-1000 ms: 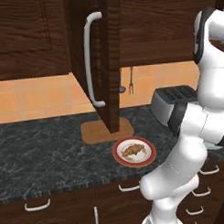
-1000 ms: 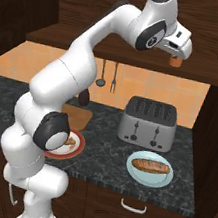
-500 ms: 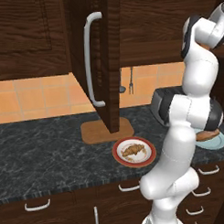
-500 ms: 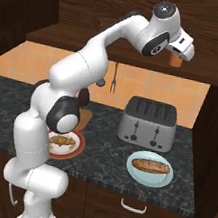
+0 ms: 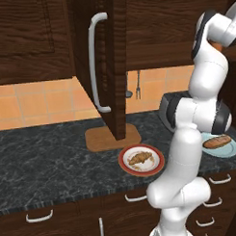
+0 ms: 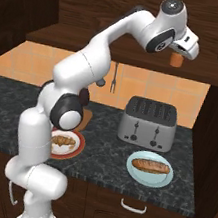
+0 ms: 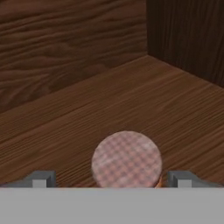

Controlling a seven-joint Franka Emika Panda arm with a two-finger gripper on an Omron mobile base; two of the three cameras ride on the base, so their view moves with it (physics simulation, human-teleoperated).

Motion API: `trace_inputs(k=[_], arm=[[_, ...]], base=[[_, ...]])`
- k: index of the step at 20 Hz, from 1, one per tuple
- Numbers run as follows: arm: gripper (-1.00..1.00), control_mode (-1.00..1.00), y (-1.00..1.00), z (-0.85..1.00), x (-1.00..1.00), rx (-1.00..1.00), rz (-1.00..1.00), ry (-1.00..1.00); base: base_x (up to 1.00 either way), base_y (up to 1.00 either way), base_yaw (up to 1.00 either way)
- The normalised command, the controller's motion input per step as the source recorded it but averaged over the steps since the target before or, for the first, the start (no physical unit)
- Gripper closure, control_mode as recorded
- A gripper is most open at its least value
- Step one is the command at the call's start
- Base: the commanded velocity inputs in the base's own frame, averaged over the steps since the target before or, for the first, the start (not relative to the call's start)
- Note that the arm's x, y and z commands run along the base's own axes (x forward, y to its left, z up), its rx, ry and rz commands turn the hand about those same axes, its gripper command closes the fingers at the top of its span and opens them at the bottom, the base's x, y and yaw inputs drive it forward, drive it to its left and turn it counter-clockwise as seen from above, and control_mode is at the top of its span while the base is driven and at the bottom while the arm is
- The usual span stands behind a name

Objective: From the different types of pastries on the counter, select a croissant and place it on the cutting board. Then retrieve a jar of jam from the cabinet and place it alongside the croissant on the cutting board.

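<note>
since the small orange-brown jar of jam [image 7: 127, 159] sits upright on the cabinet shelf [image 7: 175, 109], the claw [image 7: 111, 181] straddles it, spread wide, gripping nothing.

Orange tiled wall [image 5: 37, 101], seemingly evenly lit.

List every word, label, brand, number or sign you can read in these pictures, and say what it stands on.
None can be read.
Jar of jam: checked lid, no label visible.
Toaster: small dark front controls, no legible marks.
Plates, cutting board, cabinet door: no lettering.
</note>
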Motion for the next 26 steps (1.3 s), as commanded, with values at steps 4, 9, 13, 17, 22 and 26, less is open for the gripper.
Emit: trace_inputs(k=[4, 9, 13, 17, 22, 26], arm=[[-1.00, -1.00, 0.01, -0.22, 0.00, -0.01, 0.00, 0.03], [-1.00, -1.00, -0.02, -0.46, 0.09, 0.01, -0.01, 0.04], [-1.00, -1.00, 0.00, 0.36, 0.42, 0.02, 0.00, -0.13], [-1.00, -1.00, -0.01, -0.03, -0.01, 0.02, 0.00, -0.01], [1.00, -1.00, 0.33, -0.06, -0.17, 0.01, -0.01, 0.00], [1.00, -1.00, -0.17, -0.02, 0.03, 0.06, 0.00, 0.01]], base=[[0.00, 0.00, 0.00], [0.00, 0.00, 0.00], [0.00, 0.00, 0.00], [0.00, 0.00, 0.00], [0.00, 0.00, 0.00], [0.00, 0.00, 0.00]])
